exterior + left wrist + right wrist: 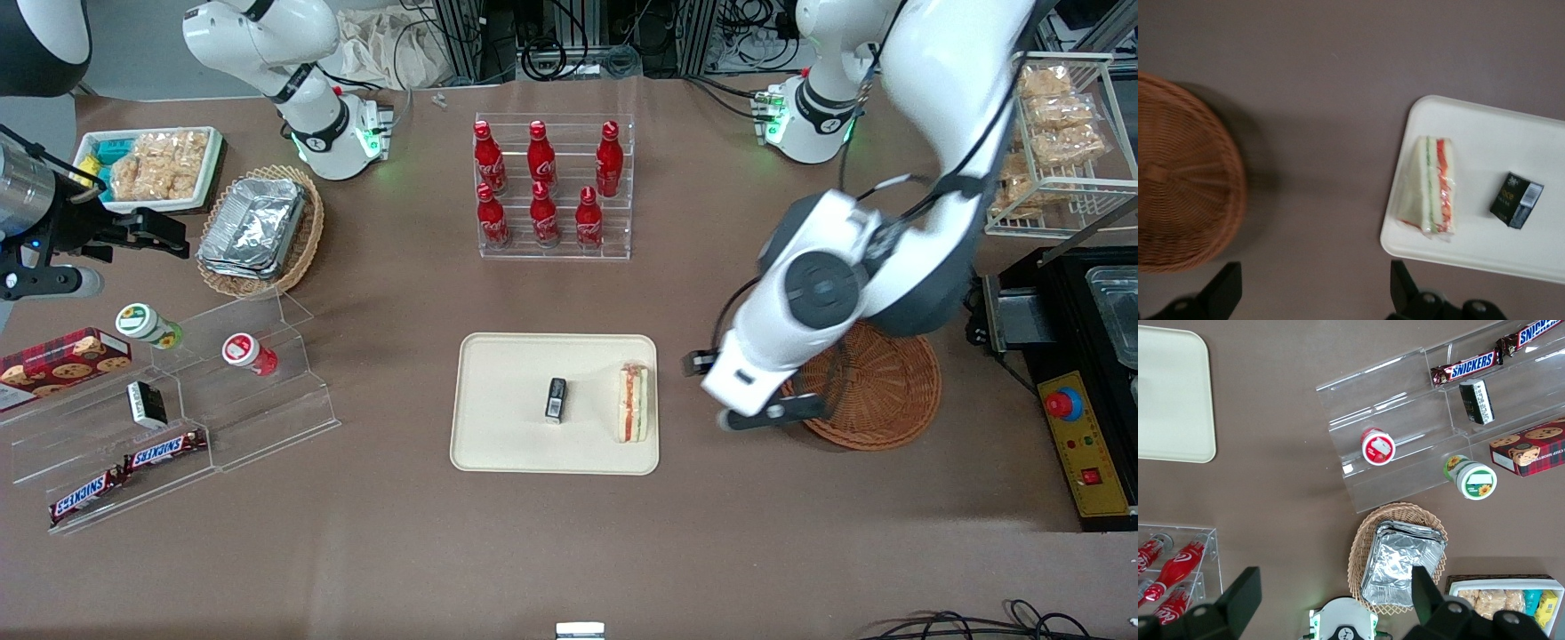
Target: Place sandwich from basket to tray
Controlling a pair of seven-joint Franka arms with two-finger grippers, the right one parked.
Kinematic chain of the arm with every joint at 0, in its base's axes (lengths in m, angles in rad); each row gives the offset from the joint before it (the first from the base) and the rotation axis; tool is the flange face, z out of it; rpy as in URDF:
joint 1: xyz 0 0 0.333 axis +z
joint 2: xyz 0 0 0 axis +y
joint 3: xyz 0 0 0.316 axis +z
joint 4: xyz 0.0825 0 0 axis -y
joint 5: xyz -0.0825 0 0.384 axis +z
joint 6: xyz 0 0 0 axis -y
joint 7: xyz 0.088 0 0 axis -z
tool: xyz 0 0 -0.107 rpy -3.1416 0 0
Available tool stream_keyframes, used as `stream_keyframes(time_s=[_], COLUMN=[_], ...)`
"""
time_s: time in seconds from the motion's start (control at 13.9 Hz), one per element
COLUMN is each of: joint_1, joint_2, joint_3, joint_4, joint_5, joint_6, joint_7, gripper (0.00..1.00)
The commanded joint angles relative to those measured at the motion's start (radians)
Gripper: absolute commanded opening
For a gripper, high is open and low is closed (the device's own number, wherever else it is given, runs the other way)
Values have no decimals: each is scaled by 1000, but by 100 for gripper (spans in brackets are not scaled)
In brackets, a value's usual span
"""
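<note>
Setting: robotics lab, dressed as a mock snack shop. Evidence: two arm bases bolted on a brown table, status lights green; aluminium framing and loose cable bundles along the table's edge farthest from the front camera; control box with red emergency-stop button at the working arm's end. Shop-style stock: tiered clear acrylic rack of red cola bottles; stepped acrylic display with Snickers bars, small jars and a cookie box; wire shelf of bagged snacks; tan wicker basket with foil trays.
</note>
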Motion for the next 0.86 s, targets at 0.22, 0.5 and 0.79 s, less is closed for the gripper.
stream_keyframes(time_s=[0.22, 0.5, 0.79], joint_1=[201, 178, 119], joint_2=[-251, -389, -465], joint_3=[-2, 224, 384], joint_4=[-152, -268, -354], joint_5=[-110, -234, -246], joint_6=[-51, -40, -46], joint_7=[193, 489, 676], gripper=[100, 100, 100])
